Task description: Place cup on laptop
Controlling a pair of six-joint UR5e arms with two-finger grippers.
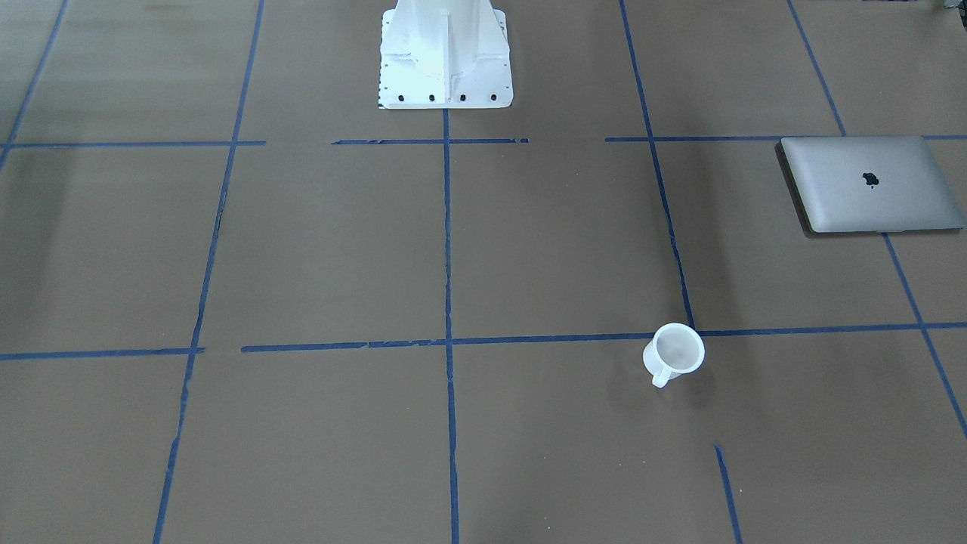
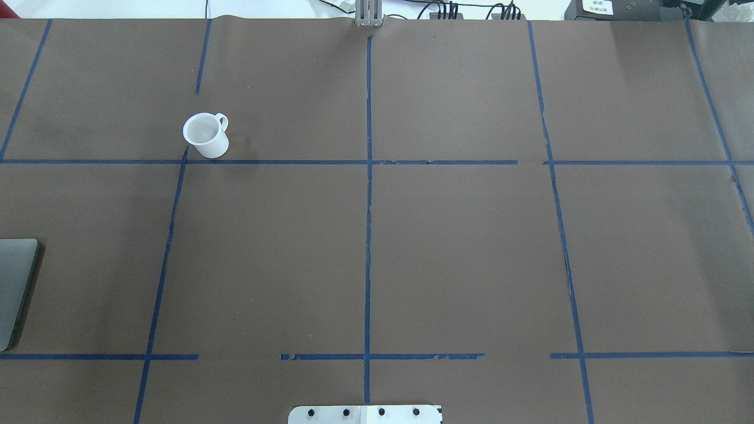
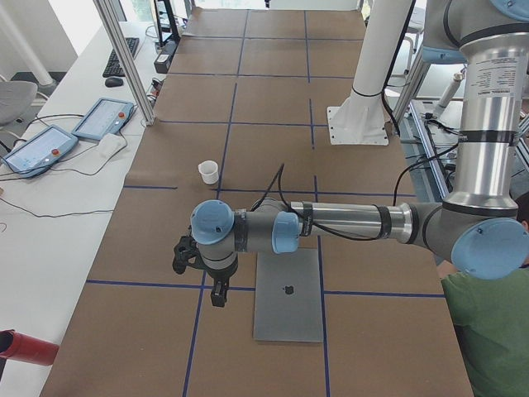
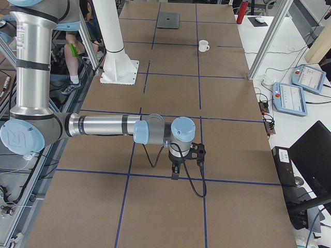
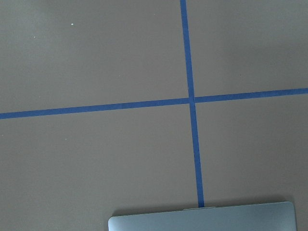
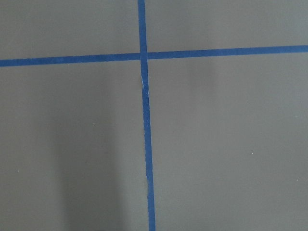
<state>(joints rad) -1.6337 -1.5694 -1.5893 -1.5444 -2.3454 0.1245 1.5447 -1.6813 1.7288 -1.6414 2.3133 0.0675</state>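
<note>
The small white cup (image 1: 675, 353) stands upright on the brown table, handle to one side; it also shows in the overhead view (image 2: 206, 135) and both side views (image 3: 208, 172) (image 4: 204, 46). The closed silver-grey laptop (image 1: 872, 183) lies flat near the table's left end (image 2: 15, 288) (image 3: 288, 294) (image 4: 168, 20); its edge shows in the left wrist view (image 5: 202, 219). My left gripper (image 3: 202, 277) hangs above the table just beside the laptop, well short of the cup. My right gripper (image 4: 186, 163) hangs over the far opposite end. I cannot tell whether either is open or shut.
The white pedestal base (image 1: 446, 60) stands at the robot's side of the table (image 3: 364, 116). Blue tape lines grid the table. Teach pendants (image 3: 103, 118) lie on a side bench beyond the far edge. A person in green (image 3: 488, 331) sits by the left arm's base.
</note>
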